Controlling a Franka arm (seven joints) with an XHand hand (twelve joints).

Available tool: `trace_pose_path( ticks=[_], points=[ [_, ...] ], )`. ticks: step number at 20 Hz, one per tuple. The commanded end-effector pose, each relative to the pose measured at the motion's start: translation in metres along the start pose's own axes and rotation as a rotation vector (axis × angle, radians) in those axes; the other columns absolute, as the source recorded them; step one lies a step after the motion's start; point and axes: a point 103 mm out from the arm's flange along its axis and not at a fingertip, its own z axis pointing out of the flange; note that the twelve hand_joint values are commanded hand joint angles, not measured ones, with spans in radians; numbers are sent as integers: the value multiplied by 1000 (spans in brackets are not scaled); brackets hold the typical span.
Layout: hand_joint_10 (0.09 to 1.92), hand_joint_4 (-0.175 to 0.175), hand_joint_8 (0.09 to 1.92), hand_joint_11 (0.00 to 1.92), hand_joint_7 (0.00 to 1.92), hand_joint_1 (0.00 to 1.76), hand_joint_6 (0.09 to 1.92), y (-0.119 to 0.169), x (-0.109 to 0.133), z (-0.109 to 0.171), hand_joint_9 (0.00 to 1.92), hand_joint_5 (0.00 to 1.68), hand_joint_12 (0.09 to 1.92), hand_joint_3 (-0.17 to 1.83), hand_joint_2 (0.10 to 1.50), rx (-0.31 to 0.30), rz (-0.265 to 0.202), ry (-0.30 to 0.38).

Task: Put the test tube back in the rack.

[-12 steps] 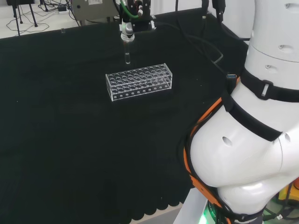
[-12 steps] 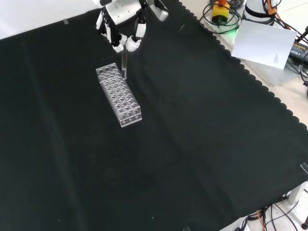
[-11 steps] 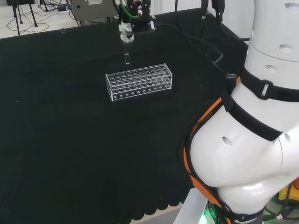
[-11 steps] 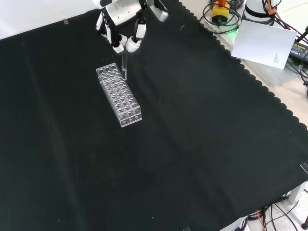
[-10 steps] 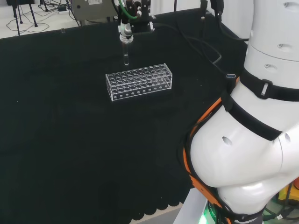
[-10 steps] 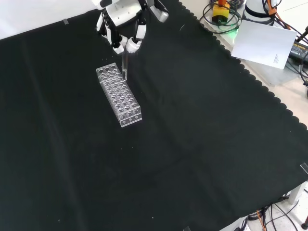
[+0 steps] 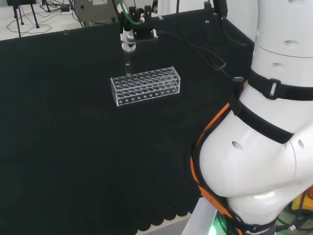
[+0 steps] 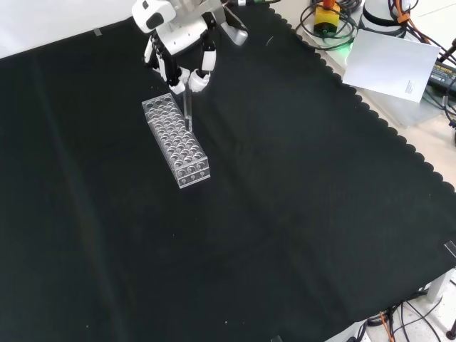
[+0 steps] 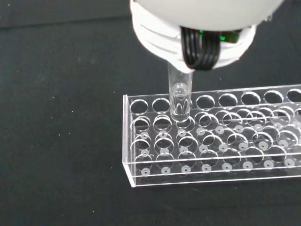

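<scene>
Clear test tube (image 9: 180, 96) hangs upright, rounded end down, pinched by the hand's fingers (image 8: 197, 77) over the rack (image 7: 145, 86).

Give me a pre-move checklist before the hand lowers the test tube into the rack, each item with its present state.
1. Clear glass test tube held in the black and white hand: ok; fingers pinch its top.
2. Tube upright: ok in the head and front views.
3. Tube tip over the clear plastic rack: ok; wrist view puts it above a hole near one end.
4. Tip centred on that hole: cannot tell.
5. Target hole empty: ok; every hole in view looks empty.
6. Rack flat on the black cloth: ok.
</scene>
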Motion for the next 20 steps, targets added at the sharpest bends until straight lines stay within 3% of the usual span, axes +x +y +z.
trace_pose_path(
  ticks=[1,12,16,20],
  points=[
    [87,-175,667,702,1423,1430,508,7,-1,8,1487,1332,1213,635,619,19,-4,13],
    [87,-175,673,702,1421,1430,508,20,-11,12,1488,1333,1213,639,617,46,1,-5],
    [106,-175,477,707,1668,1423,299,24,-14,15,1479,1382,1215,106,884,59,7,-6],
    [241,-175,358,708,1736,1421,275,27,-14,17,1421,1385,1213,1,939,72,8,-11]
  ],
)
